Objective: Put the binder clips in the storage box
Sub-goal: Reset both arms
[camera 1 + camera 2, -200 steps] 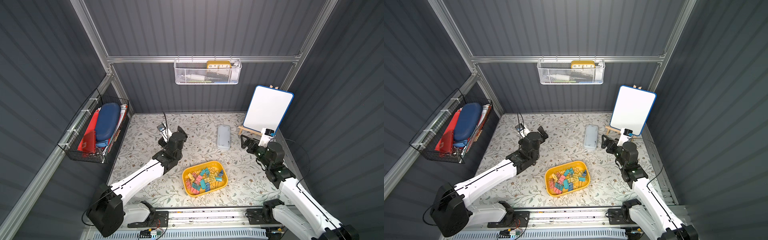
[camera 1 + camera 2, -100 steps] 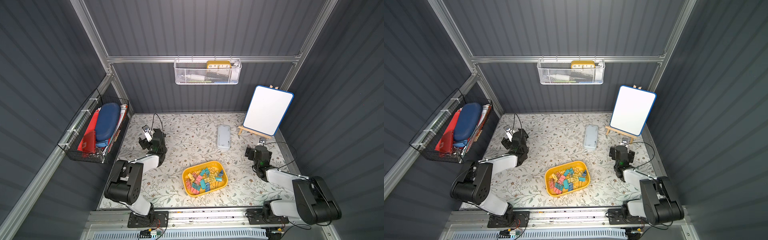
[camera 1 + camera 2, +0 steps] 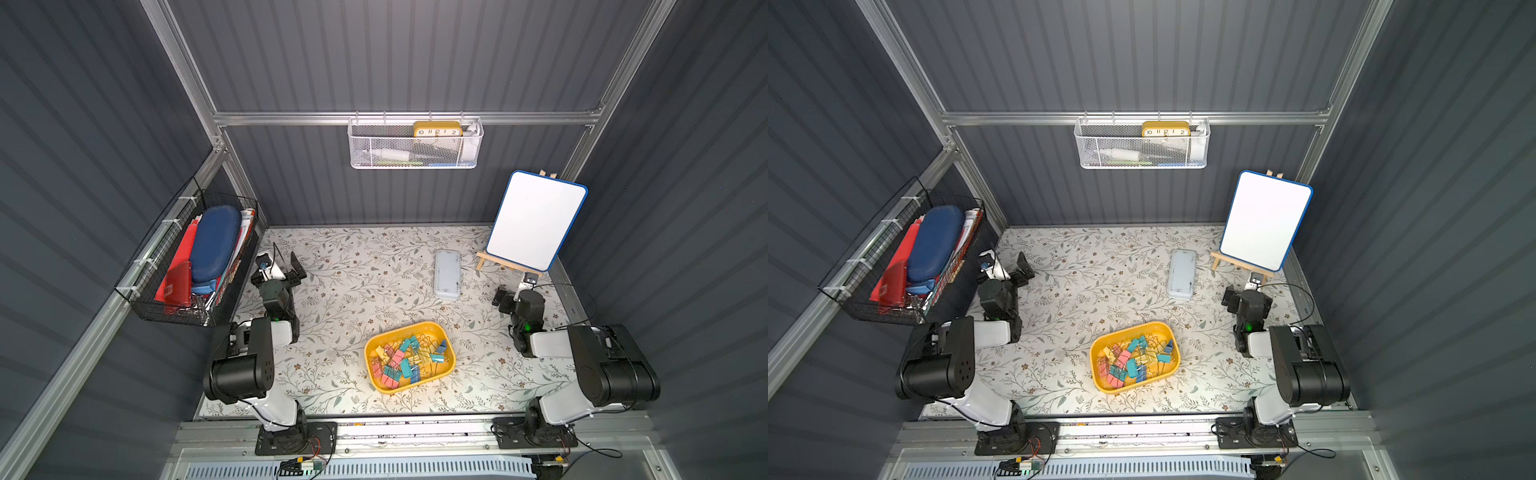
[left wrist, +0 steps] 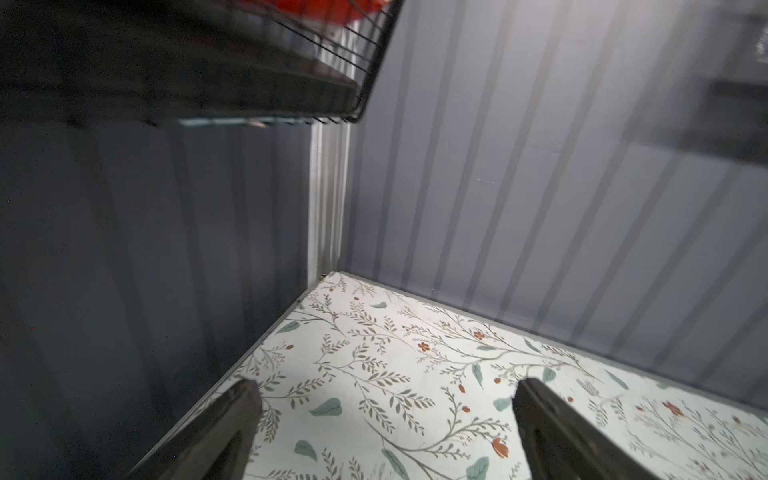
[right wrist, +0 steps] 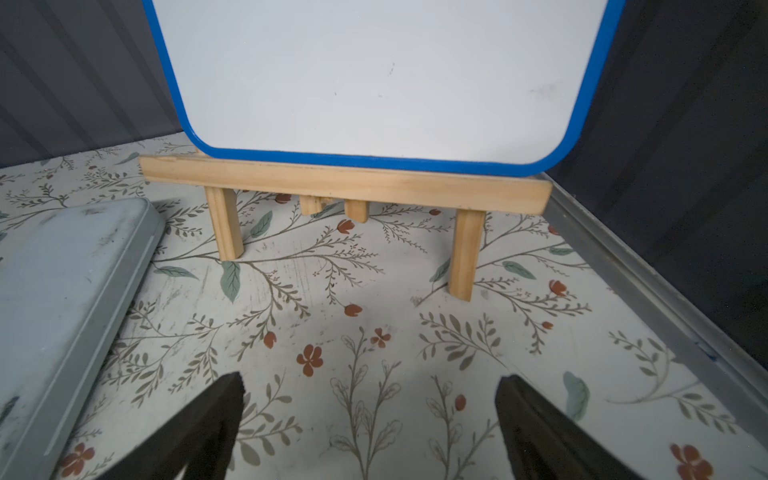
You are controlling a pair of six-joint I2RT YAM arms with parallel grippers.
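The storage box point(image 3: 367, 360) point(image 3: 1092, 362) is a shallow yellow tray on the floral mat, near the front middle. Inside it lie the binder clips point(image 3: 409, 358) point(image 3: 1133, 360), a heap in pink, teal, blue and yellow. My left gripper point(image 3: 279, 268) point(image 3: 1005, 266) point(image 4: 384, 390) stands open and empty, well above the mat at the left wall, facing the back left corner. Over at the right, my right gripper point(image 3: 519, 293) point(image 3: 1246, 297) point(image 5: 370, 382) is open and empty too, just above the mat and facing the easel. Both are well away from the tray.
A flat grey case point(image 3: 447, 274) point(image 5: 62, 291) lies on the mat behind the tray. A blue-framed whiteboard point(image 3: 536, 226) point(image 5: 374, 75) stands on a wooden easel at the back right. A black wire basket point(image 3: 195, 257) hangs on the left wall, a white mesh basket point(image 3: 415, 145) on the back wall.
Both arms have folded back from their stretched-out poses over the mat to the sides. The grippers have come down, the right one low. The tray and clips have not moved.
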